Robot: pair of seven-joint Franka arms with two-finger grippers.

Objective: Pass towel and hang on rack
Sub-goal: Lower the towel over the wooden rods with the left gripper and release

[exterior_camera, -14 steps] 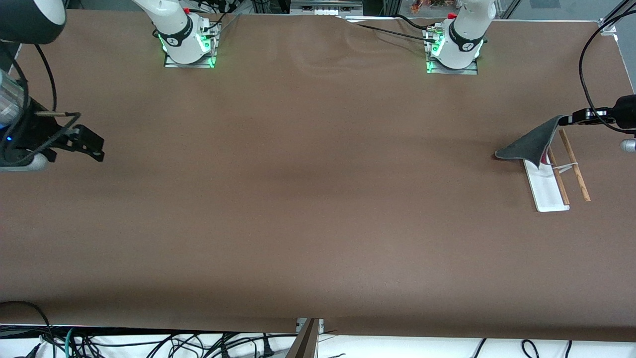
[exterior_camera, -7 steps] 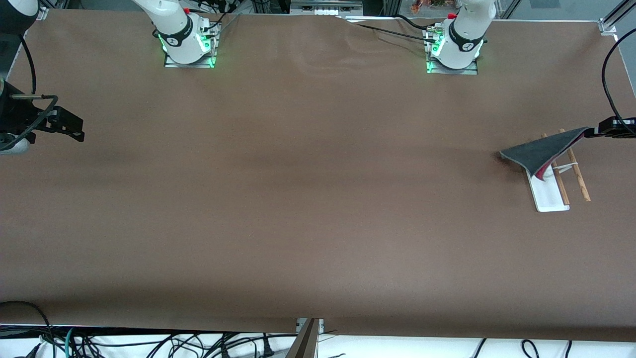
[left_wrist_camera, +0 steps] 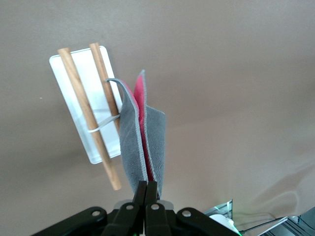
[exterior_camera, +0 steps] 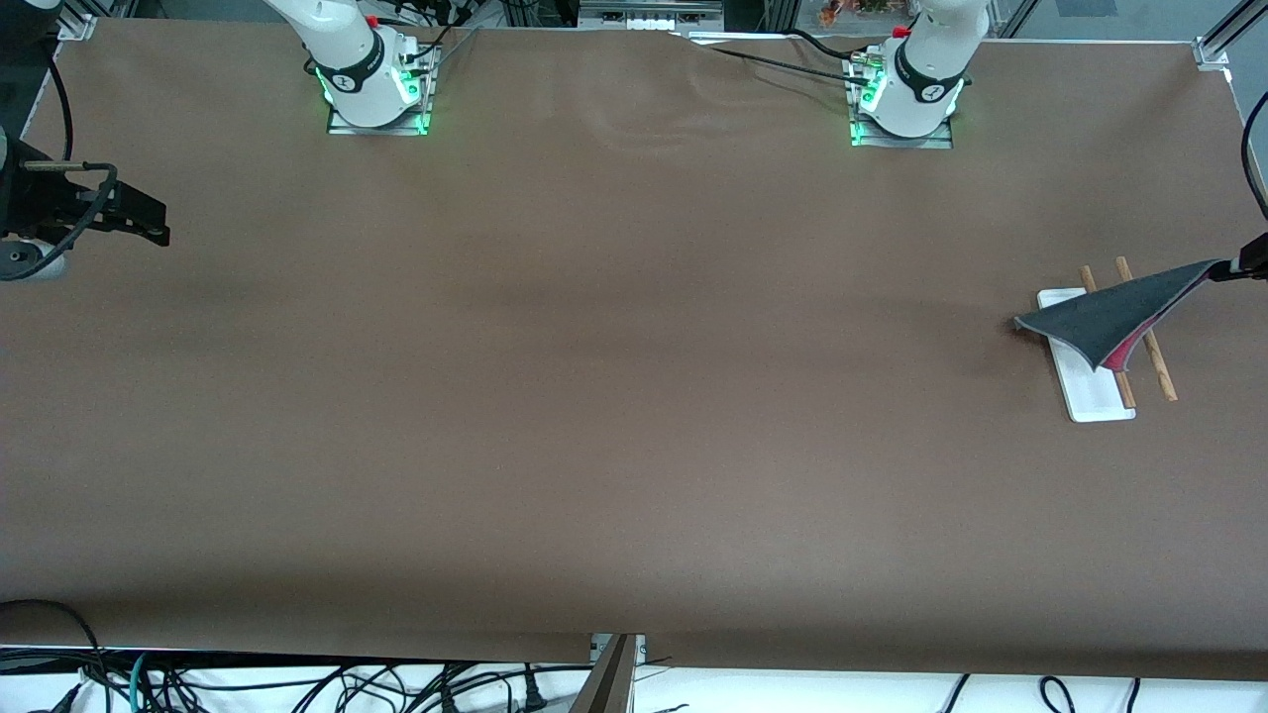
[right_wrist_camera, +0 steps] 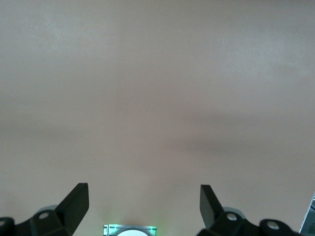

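While pinched shut on one corner of the towel (left_wrist_camera: 142, 142), the left tool (left_wrist_camera: 145, 189) sits at the 3 o'clock edge of the front view, over the left arm's end of the table (exterior_camera: 634, 396). Towel hangs folded, grey outside, pink inside. Its long axis runs from the tool at about 2 o'clock toward 8 o'clock across the rack (exterior_camera: 1109, 342), held in the air above it; the low corner reaches past the white base. Rack's rods run roughly 11 to 5 o'clock in the front view, crossing the towel's axis. Right tool (exterior_camera: 149, 220) waits over the right arm's end of the table, fingers (right_wrist_camera: 74, 204) spread wide, nothing between them. No readable writing on towel or rack.
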